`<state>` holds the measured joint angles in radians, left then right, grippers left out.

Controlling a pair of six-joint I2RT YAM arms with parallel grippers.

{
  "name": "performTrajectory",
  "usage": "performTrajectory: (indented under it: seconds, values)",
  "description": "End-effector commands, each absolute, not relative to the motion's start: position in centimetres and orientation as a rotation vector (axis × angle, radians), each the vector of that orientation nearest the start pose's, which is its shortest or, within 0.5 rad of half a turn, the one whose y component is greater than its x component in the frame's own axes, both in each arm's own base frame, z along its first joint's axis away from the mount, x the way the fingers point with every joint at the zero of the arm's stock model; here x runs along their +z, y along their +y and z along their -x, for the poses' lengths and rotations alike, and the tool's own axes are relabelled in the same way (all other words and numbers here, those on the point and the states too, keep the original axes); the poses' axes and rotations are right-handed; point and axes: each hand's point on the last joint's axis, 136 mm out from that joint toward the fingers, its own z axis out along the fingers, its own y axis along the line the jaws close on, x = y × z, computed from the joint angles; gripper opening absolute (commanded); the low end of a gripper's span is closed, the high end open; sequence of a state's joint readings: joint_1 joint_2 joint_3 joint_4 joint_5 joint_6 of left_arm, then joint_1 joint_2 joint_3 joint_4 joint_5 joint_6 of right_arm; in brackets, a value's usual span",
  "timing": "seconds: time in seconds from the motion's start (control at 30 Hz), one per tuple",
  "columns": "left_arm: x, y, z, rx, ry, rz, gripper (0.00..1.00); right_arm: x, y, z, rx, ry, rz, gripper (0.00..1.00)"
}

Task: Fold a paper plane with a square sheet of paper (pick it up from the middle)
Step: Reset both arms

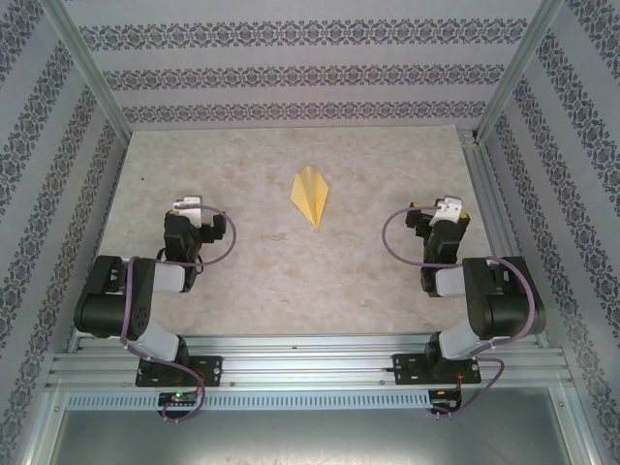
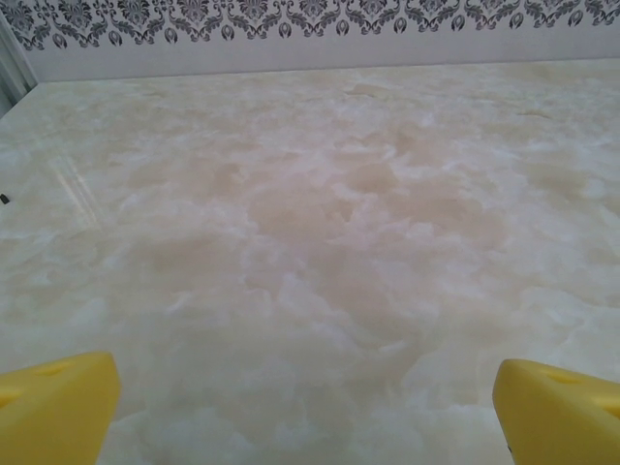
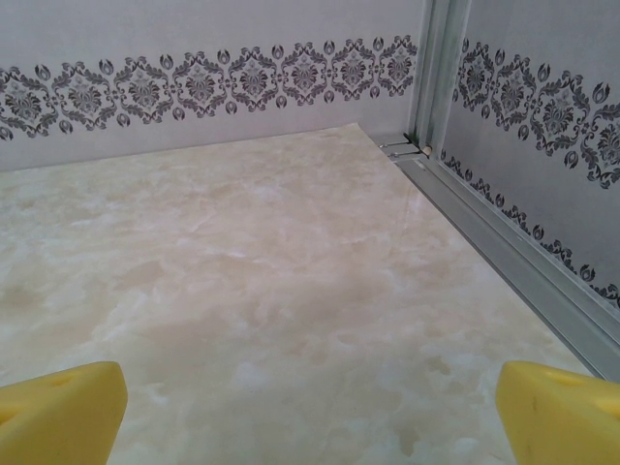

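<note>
The paper plane (image 1: pixel 310 195), a yellow-orange kite shape with a straight centre crease, lies flat on the marble-look table (image 1: pixel 291 281) at the middle back, its long point toward the near side. A flat square sheet of paper is out of view. My left gripper (image 1: pixel 189 205) is moving slowly, well to the plane's left, drawn back over its own arm. My right gripper (image 1: pixel 448 208) rests equally far to the plane's right. Both stand open: in the left wrist view the left gripper (image 2: pixel 308 407) spans bare table between its yellow fingertips (image 2: pixel 58 402), and the right gripper (image 3: pixel 310 412) does the same between its fingertips (image 3: pixel 557 407).
Patterned walls enclose the table on three sides. An aluminium rail (image 3: pixel 513 262) runs along the right edge, with a post (image 3: pixel 436 68) at the back right corner. The arms' bases sit on a metal rail (image 1: pixel 310 363) at the near edge.
</note>
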<state>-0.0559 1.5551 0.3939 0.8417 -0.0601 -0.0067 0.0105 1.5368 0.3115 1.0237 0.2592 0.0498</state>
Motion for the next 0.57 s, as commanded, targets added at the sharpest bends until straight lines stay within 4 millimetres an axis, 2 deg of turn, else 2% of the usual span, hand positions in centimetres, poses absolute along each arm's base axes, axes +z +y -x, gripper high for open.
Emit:
performTrajectory:
  seconds: [0.0,0.47,0.53]
  values:
    - [10.26,-2.02,-40.67,0.014,1.888,-0.068,1.00,12.83,-4.13,-39.14,-0.182,1.727,-0.219,0.98]
    - [10.15,-1.99,-40.73,0.014,1.894,-0.068,1.00,12.79,-4.13,-39.05,-0.184,1.727,-0.218,0.98]
    - [10.19,-2.00,-40.73,0.013,1.892,-0.068,1.00,12.75,-3.66,-38.80,-0.160,1.721,-0.191,0.98]
